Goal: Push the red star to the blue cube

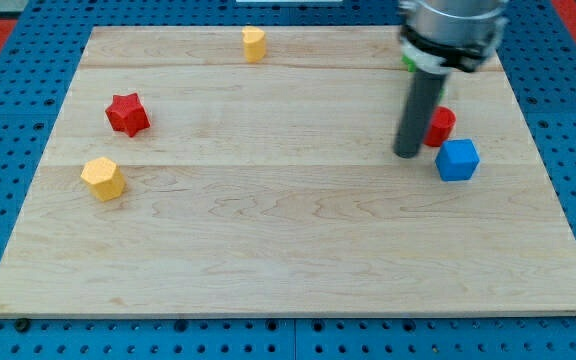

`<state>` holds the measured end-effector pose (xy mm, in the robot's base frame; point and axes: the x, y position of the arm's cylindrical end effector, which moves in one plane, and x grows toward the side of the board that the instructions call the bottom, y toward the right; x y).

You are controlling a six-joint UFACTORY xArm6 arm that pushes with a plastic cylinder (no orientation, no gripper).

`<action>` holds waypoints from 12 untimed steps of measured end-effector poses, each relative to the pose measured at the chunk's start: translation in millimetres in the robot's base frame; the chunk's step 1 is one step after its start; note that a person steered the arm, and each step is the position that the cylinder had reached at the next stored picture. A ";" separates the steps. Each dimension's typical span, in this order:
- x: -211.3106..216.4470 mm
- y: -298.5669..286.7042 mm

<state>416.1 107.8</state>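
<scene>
Board [288, 260]: pale wood, lying on a blue pegboard surface [8, 60].
Yellow block [102, 178]: near the view's left edge, lowest of the blocks, shape roughly hexagonal.
Blue cube [458, 160]: at the view's right, just right of and slightly below my tip.
My tip [406, 154]: lower end of a dark upright rod, down at the board, holding nothing, just left of a red block.
Red block [440, 126]: partly hidden behind the rod, just above the blue cube, shape unclear.
Red star [127, 114]: far across the board at the view's left, above the yellow block, well apart from my tip.
Arm pose: rod vertical, grey housing at the view's top right.
Green block [408, 62]: only a sliver visible beside the housing.
Second yellow block [254, 44]: near the top edge.
</scene>
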 end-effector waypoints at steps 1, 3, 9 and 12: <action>-21.4 -70.4; -77.7 -170.3; -9.3 -325.1; -34.5 -358.9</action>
<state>381.7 -251.2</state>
